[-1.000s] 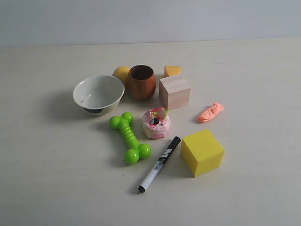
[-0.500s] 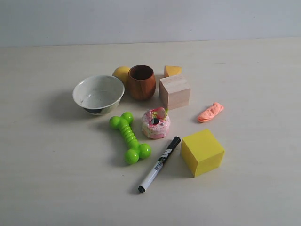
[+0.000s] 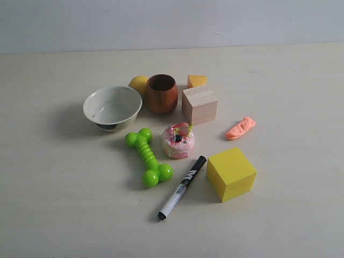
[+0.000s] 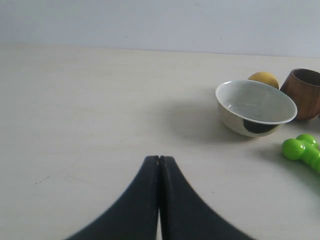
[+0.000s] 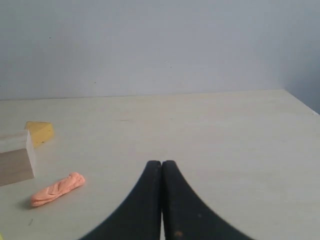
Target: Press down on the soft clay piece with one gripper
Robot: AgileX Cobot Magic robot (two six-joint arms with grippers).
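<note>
The soft clay piece is a small salmon-orange lumpy blob lying flat on the table, to the right of the wooden cube and behind the yellow cube. The right wrist view shows the same clay well off to one side of my right gripper, whose dark fingers are pressed together with nothing between them. My left gripper is also shut and empty, over bare table some way from the bowl. Neither gripper appears in the exterior view.
Around the clay stand a wooden cube, a yellow cube and an orange wedge. Further left are a pink-white cake toy, black marker, green bone toy, white bowl, brown cup and a yellow ball.
</note>
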